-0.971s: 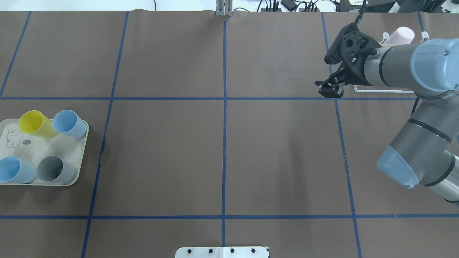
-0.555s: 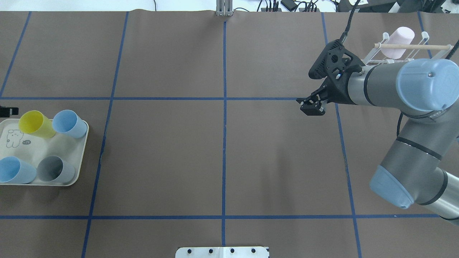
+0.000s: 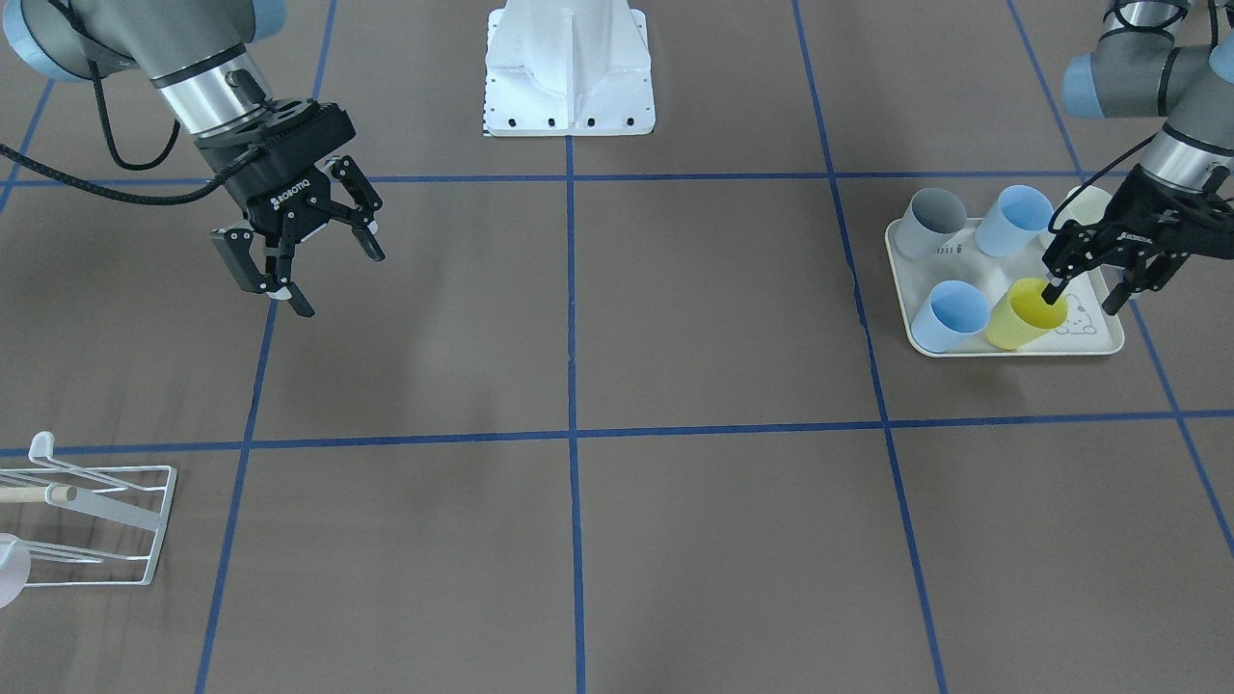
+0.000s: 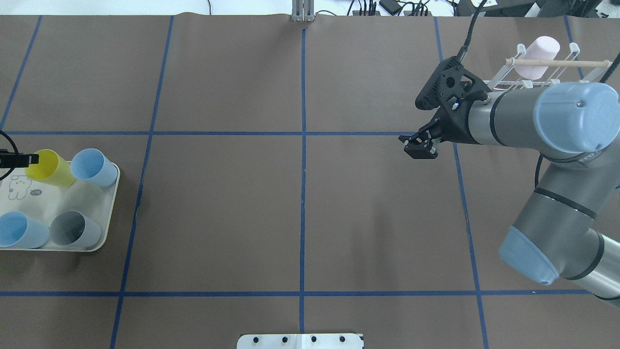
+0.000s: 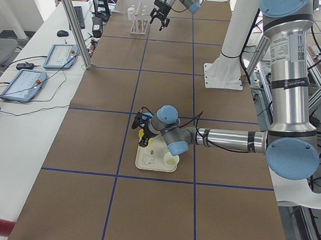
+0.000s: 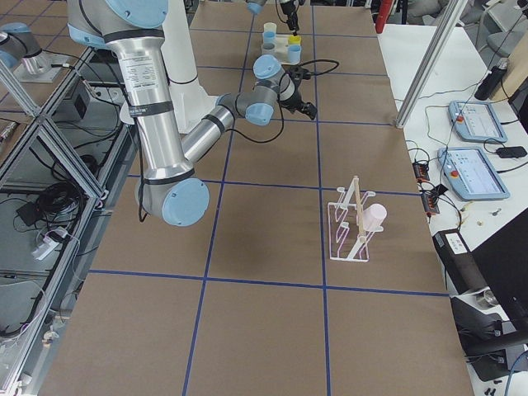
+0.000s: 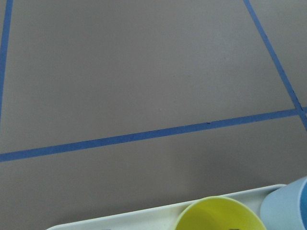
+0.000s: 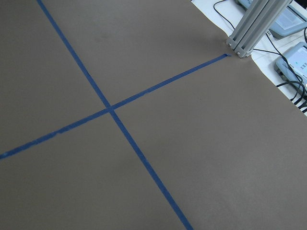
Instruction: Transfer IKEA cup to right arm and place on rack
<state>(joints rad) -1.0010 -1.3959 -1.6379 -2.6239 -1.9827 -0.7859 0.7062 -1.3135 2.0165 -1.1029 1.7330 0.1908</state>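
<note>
Reaching for the pick-up is the step in hand, by my reading: your black two-finger left claw [image 3: 1080, 301] hangs with its fingers spread apart over the cream rabbit-print tray [image 3: 1094, 345], and nothing is in it. One fingertip sits at the mouth of the upright yellow plastic cup [image 3: 1020, 318], and the other is outside the rim on the rabbit-print side. I cannot tell whether either one touches the wall.

The next move likely calls for you to settle the claw so the cup wall lies between the fingers. Then squeeze gently, since thin plastic may flex or slip, lift straight up and carry the cup towards the middle of the table.

Your black two-finger right claw [image 3: 323, 275] waits there, fingers apart and empty, well away from the cup. The white wire rack with a wooden dowel [image 4: 503, 77] stands behind that claw, and a pale pink cup [image 4: 537, 51] already rests on it.

Mind the neighbours. A light blue plastic cup [image 3: 950, 316] stands just beside the yellow one, on the side away from the left claw. Another light blue cup [image 3: 1012, 220] and a grey plastic cup [image 3: 930, 224] stand near, beyond the claw towards the robot's base. A tilted lift could knock any of them.
</note>
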